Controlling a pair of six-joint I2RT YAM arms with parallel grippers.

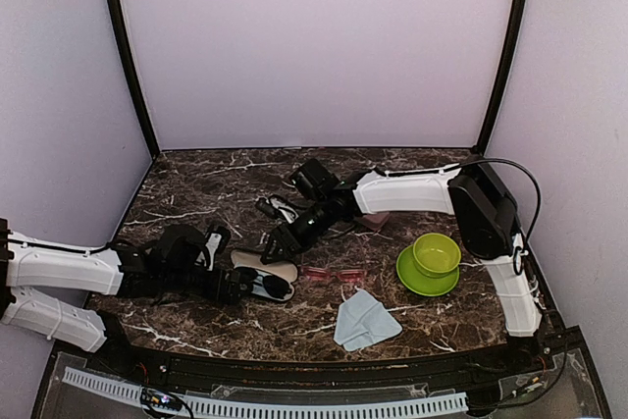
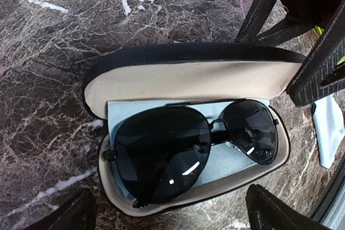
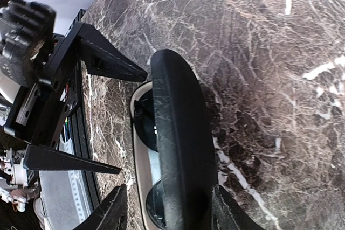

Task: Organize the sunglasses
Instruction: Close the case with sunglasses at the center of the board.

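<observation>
Beyond a loose light blue cloth (image 1: 363,321), the black sunglasses (image 2: 161,154) are seen laid on a second cloth (image 2: 229,162) inside the open black case (image 2: 188,79), which is faced by the wide-spread left gripper (image 2: 175,216) and whose raised lid (image 3: 178,106) is straddled by the half-open right gripper (image 3: 170,208), while the red-pink sunglasses (image 1: 332,274) are found uncased on the table (image 1: 196,193) just to its right, beside a green bowl (image 1: 437,252) set on a green plate (image 1: 410,282).

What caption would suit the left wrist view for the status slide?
Black aviator sunglasses resting on a light blue cloth inside an open black case on the marble table.
</observation>
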